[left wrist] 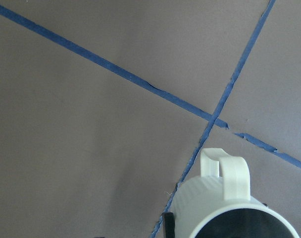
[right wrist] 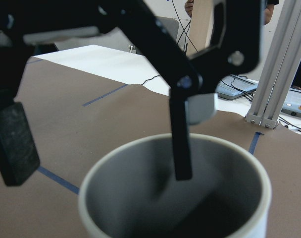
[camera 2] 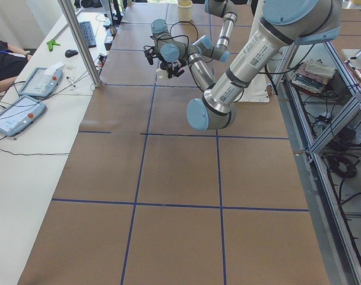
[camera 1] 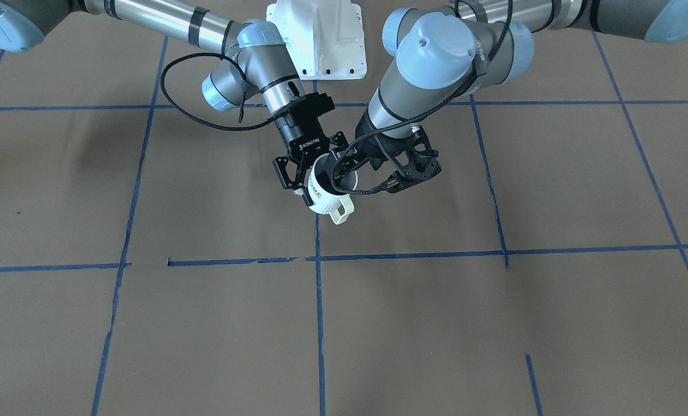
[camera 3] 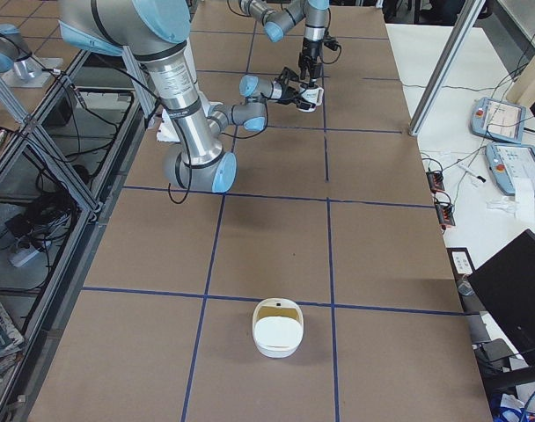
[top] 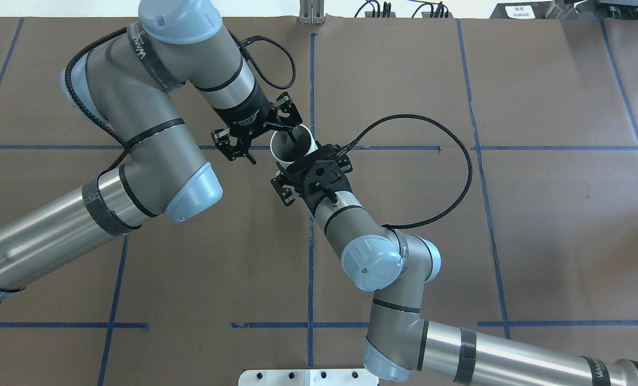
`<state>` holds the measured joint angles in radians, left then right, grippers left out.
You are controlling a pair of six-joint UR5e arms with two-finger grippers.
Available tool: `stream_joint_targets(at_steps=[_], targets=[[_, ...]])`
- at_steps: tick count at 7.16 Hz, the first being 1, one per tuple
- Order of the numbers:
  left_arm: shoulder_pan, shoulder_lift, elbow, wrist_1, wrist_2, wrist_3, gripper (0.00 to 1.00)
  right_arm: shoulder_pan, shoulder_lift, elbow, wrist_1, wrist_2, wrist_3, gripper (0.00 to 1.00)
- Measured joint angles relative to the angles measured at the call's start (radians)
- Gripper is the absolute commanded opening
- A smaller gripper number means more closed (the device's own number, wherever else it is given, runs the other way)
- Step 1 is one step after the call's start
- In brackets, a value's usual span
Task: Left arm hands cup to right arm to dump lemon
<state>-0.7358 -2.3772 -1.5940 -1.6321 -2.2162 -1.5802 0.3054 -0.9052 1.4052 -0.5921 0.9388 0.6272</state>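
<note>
**Cup gripped in mid-air by the right gripper, with the left gripper opened around its rim.**

Nearest the front-facing camera, the cup (camera 1: pixel 325 195) is held clear of the brown table (camera 1: pixel 205 323). It is tilted, with its handle (camera 1: pixel 341 212) turned toward that camera. Its body is clamped between the fingers of the right gripper (camera 1: pixel 316 182), which is marked ROBOTIQ. Just behind, the left gripper (top: pixel 267 143) is spread wide. One finger (right wrist: pixel 181 148) is dipped inside the cup's mouth, and the other (right wrist: pixel 12 141) is set well outside the wall, apart from it. Farther back, both arms are seen reaching in from either side of the white base (camera 1: pixel 321 40).
</note>
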Motion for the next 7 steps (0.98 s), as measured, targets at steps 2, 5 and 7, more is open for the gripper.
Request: stream_joint_targets(at_steps=[2,5,7], targets=[[0.005,-0.010,0.010,0.000,0.001,0.001,0.46,0.000,-0.001,0.000,0.000,0.000,-0.003,0.48],[0.016,-0.008,0.011,0.000,0.004,0.005,0.39,0.001,-0.001,0.001,0.001,0.000,-0.005,0.48],[0.021,-0.004,0.012,0.000,0.005,0.006,0.37,0.001,-0.001,0.001,0.002,0.000,-0.006,0.48]])
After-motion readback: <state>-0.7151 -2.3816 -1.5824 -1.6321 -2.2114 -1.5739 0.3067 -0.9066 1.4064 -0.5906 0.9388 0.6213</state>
